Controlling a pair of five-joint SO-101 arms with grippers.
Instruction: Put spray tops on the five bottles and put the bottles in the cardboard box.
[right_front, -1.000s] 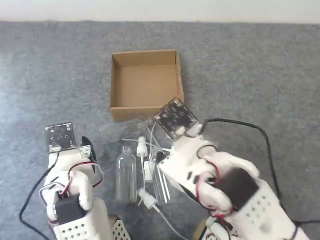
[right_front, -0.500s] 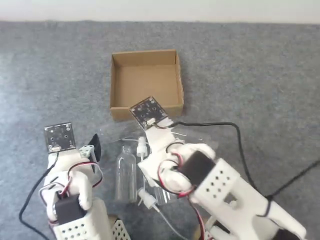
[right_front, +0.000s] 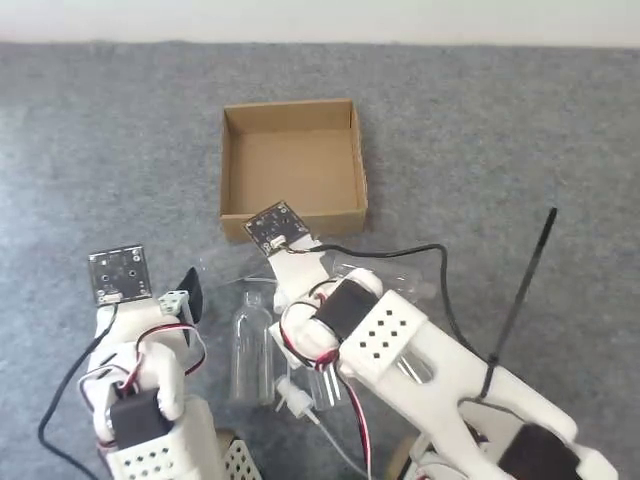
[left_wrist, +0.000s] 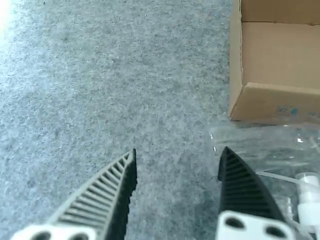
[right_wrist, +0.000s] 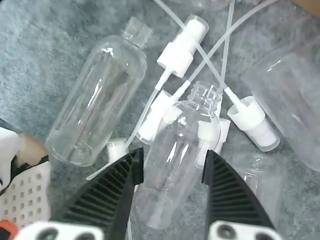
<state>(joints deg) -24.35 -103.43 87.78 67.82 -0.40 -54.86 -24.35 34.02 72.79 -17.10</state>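
Note:
Several clear plastic bottles and white spray tops lie loose on the grey carpet in front of the cardboard box (right_front: 290, 165). My right gripper (right_wrist: 173, 154) is open, its fingers on either side of an uncapped bottle (right_wrist: 182, 135) lying flat. A second uncapped bottle (right_wrist: 100, 110) lies beside it, also seen as the bottle (right_front: 250, 345) in the high view. Spray tops (right_wrist: 182, 42) with long tubes lie crossed around them. My left gripper (left_wrist: 178, 151) is open over bare carpet, near the box (left_wrist: 275, 75) corner and a lying bottle (left_wrist: 270, 145).
The right arm (right_front: 350, 320) stretches across the pile and hides most of it from above. Its black cable (right_front: 440, 290) loops over the carpet to the right. One loose spray top (right_front: 295, 398) lies near the front. Open carpet lies left and right of the box.
The right arm has swung left and lowered over the bottle pile. The left gripper opened much wider; its arm stayed put.

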